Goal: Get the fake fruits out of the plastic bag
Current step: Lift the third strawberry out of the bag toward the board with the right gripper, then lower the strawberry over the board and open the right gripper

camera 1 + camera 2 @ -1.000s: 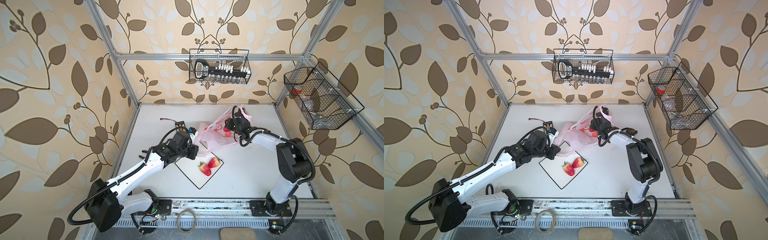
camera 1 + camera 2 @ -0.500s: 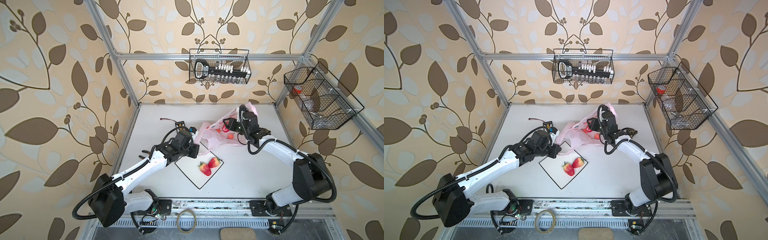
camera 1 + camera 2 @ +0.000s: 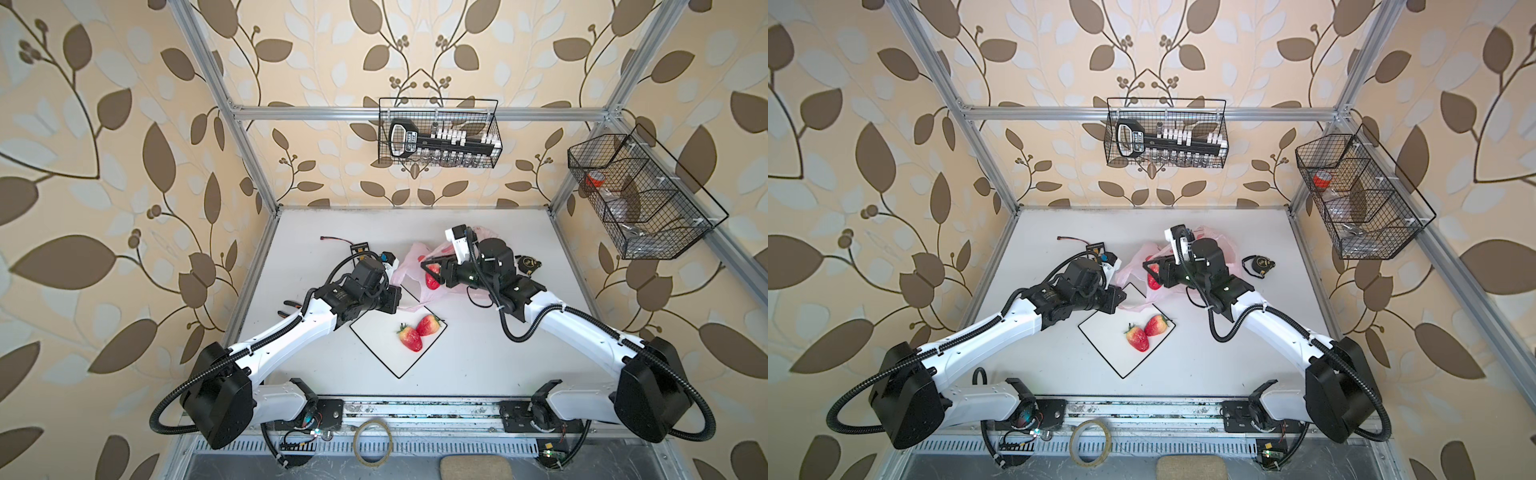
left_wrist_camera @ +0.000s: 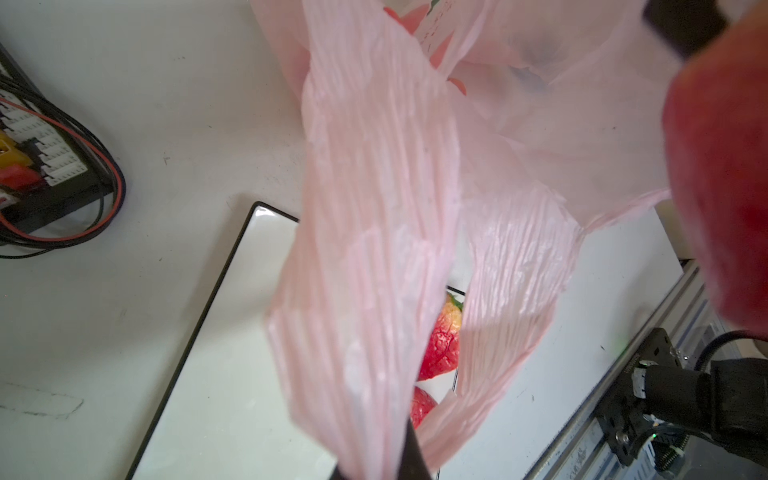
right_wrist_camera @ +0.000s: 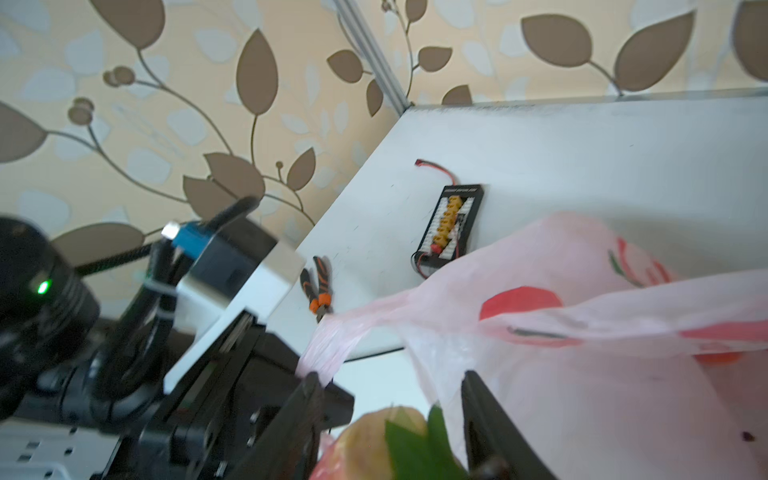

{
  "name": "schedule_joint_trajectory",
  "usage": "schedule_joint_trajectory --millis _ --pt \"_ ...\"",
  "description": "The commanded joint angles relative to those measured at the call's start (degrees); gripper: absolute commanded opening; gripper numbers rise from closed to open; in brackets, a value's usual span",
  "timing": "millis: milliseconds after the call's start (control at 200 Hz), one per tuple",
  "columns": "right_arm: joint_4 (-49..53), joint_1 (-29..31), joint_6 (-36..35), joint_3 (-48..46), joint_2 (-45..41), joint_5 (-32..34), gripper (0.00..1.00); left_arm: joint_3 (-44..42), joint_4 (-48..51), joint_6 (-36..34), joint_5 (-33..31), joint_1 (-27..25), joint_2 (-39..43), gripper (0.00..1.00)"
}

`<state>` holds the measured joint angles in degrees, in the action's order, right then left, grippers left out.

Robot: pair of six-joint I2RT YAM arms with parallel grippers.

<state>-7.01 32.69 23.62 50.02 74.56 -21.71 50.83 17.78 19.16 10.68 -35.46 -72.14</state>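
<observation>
The plastic bag [image 3: 409, 258] lies at the plate's [image 3: 374, 337] far corner; its small print is too blurred to read. Your right gripper [image 3: 432, 270] is clamped on one fake fruit [image 3: 433, 282] at the bag's mouth. Two other fake fruits [image 3: 410, 338] sit on the plate. Your left gripper [image 3: 398, 298] pinches the bag's handle, jaws together.

Pinching the near edge of the thin translucent pink plastic bag [image 3: 409, 264] in the black left gripper [image 3: 400, 302], jaws closed on the film, just over the far corner of the white square black-rimmed plate [image 3: 382, 347]. Clamping a glossy red fake strawberry [image 3: 433, 281] between the fingers of the black right gripper [image 3: 430, 271], seen against the bag. On the plate: two red-and-yellow fake strawberries [image 3: 411, 338], touching each other. Beyond the right arm, on the white tabletop [image 3: 498, 357]: a small round black tape measure [image 3: 528, 262].
</observation>
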Motion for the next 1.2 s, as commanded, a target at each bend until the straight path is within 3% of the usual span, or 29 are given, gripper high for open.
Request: schedule_joint_trajectory --millis 0,240,425,815,1035,1195 --pt "0.15 4.72 -7.15 -3.35 -4.32 -0.72 0.30 3.08 -2.11 0.84 1.29 1.78 -1.28 0.00" --pt "-1.51 19.95 -13.73 -10.01 -8.55 8.89 0.31 4.89 -2.67 0.62 3.35 3.89 -2.57 0.00" --pt "-3.17 28.45 -19.77 -11.09 -0.95 16.74 0.32 4.71 -2.64 0.79 3.86 4.44 -2.14 0.00" --pt "-7.56 31.79 -24.95 -3.48 18.76 24.72 0.32 3.77 -1.98 0.48 3.73 4.51 -0.73 0.00" --pt "-8.00 32.79 -25.29 -2.03 24.22 28.31 0.36 3.44 -2.63 0.57 3.74 4.49 -0.87 0.00" --pt "-8.46 33.03 -25.97 -2.84 25.43 29.86 0.45 3.40 -2.92 0.70 3.83 4.46 -1.14 0.00"
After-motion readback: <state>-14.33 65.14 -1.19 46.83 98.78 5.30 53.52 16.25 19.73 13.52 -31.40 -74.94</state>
